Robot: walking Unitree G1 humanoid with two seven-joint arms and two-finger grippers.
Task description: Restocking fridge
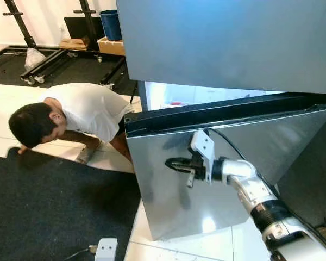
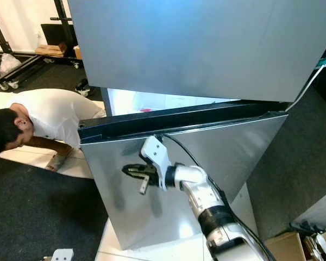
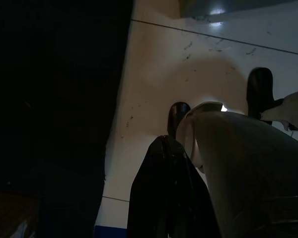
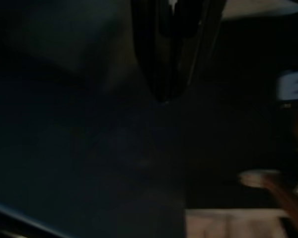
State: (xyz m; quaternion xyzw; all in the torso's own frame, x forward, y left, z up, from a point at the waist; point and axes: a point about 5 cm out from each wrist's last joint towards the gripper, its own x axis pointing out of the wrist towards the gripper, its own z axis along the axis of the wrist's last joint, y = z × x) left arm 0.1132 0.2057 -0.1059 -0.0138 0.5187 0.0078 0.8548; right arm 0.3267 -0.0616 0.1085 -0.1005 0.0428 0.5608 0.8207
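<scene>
- Here the fridge (image 1: 233, 43) stands right before the robot, grey and matt on its upper door, which is shut.
- Its lower door (image 1: 217, 163) is of shiny steel with a black top edge; it stands partly open, swung out toward the robot, and a lit white inside (image 1: 195, 93) shows in the gap above it, with something small and red there, too small to tell.
- The right gripper (image 1: 171, 162) is held out against the front of the lower door, its black fingers brought together with nothing between them; their tips lie at the steel or just off it, and which cannot be told.
- In the right wrist view the fingers (image 4: 169, 54) show as a closed dark pair over a very dark ground.
- The left gripper (image 3: 161, 163) hangs by the robot's side over a pale floor (image 3: 188, 64) beside a black mat; its fingers look closed and empty, though the view is dim.
- A person (image 1: 81, 111) in a white shirt bends low to the floor left of the fridge, at the edge of a dark mat (image 1: 49, 212).
</scene>
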